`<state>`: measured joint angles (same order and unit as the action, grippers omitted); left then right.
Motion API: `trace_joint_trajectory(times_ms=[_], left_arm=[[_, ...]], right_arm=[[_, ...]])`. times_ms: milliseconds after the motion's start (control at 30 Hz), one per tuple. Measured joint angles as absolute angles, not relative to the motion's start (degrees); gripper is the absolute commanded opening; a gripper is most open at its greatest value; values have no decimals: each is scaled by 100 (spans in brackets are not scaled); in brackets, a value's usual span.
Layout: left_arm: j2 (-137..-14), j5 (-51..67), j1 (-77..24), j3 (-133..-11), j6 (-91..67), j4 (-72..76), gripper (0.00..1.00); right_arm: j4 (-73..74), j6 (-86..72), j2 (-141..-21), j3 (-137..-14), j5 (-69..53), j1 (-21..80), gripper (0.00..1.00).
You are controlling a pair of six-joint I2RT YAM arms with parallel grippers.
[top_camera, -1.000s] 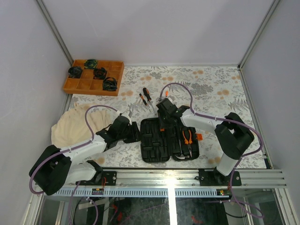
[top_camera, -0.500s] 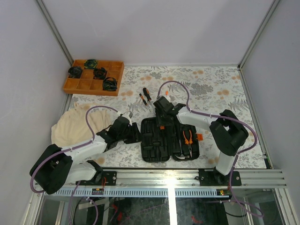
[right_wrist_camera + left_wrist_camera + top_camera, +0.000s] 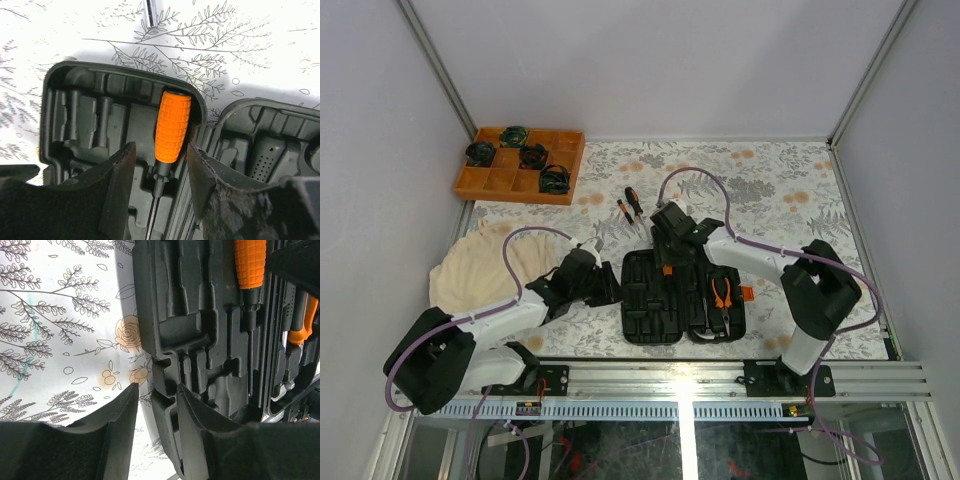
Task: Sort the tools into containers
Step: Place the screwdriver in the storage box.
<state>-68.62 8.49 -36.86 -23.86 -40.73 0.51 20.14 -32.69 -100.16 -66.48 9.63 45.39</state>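
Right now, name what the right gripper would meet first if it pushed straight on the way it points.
Probably the orange-handled screwdriver, which lies in the black tool case straight ahead, between the open fingers of the right gripper. Depth is hard to judge.

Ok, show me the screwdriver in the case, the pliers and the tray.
screwdriver (image 3: 172, 127), right wrist view, orange handle.
pliers (image 3: 721, 292), top view, orange grips.
orange tray (image 3: 500, 196), top view, near rim.
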Motion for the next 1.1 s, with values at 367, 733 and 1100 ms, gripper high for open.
trace_joint_trajectory(times_ms=[367,733,1100], left_arm=[[-6504,1022,-3743,-2036,-4464,183,23],[-6001,858,-4355,-1640,-5081,209,9],[-5819,454,-5035,-1525,-5710,193,5]], right_arm=[[2034,-3210,-9185,-6257,969,4536,52],[2027,-3186,-9185,-6020,790,4536,48],[2115,-3100,-9185,-6012,489,4536,31]])
